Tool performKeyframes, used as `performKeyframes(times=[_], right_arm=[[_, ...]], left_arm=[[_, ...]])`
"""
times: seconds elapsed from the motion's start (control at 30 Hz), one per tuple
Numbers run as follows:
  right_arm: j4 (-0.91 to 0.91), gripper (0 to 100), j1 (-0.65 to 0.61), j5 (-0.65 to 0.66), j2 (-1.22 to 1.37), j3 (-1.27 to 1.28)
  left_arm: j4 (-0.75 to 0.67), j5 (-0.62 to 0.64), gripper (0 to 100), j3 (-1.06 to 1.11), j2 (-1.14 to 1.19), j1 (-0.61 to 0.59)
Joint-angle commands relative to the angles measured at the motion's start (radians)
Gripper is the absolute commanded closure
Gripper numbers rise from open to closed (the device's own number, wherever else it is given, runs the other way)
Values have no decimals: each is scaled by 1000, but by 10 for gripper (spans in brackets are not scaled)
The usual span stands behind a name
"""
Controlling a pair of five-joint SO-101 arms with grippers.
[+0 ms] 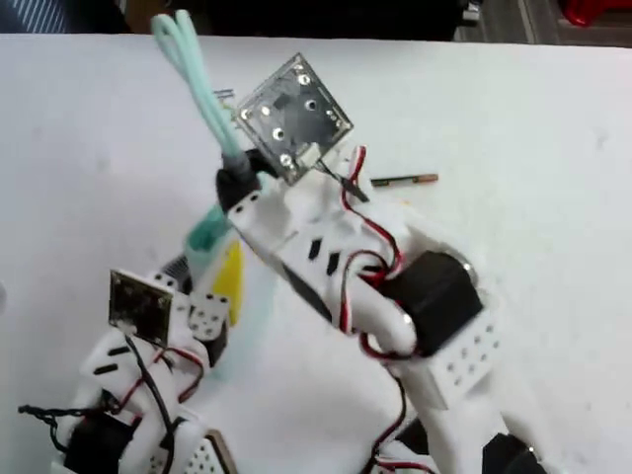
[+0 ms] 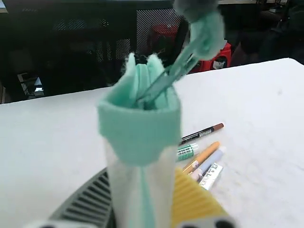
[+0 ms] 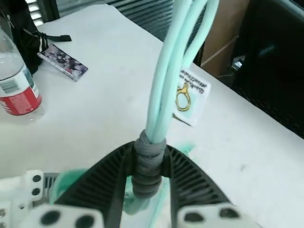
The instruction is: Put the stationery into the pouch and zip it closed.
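Pouch [image 2: 140, 137] upright between my left fingers [image 2: 85, 202]. Cord loop [image 3: 175, 71] rises from pouch mouth, clamped between my right fingers [image 3: 95, 185] above. Pens [image 2: 202, 152] on table [image 2: 47, 142] beyond left fingers, beside pouch.

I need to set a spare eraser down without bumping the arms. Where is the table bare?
Bare table lies left of the mint loops and right of the lone pen. Mid-table is crowded: the left tool holds the pouch, the right tool grips the loops, pens lie beside.
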Motion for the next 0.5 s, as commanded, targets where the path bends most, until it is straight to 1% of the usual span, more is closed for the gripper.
performKeyframes(times=[0.0,0.13,0.33,0.4,0.47], right_arm=[[-77,982,24,0,-27,38],[-143,982,19,2,-35,35],[-280,982,19,2,-16,54],[-298,982,25,2,2,60],[-303,982,42,2,22,63]], left_arm=[[28,-35,977,9,-4,10],[35,-35,977,20,-4,18],[71,-41,977,31,-4,157],[78,-41,977,31,-4,179],[78,-43,977,31,-4,174]])
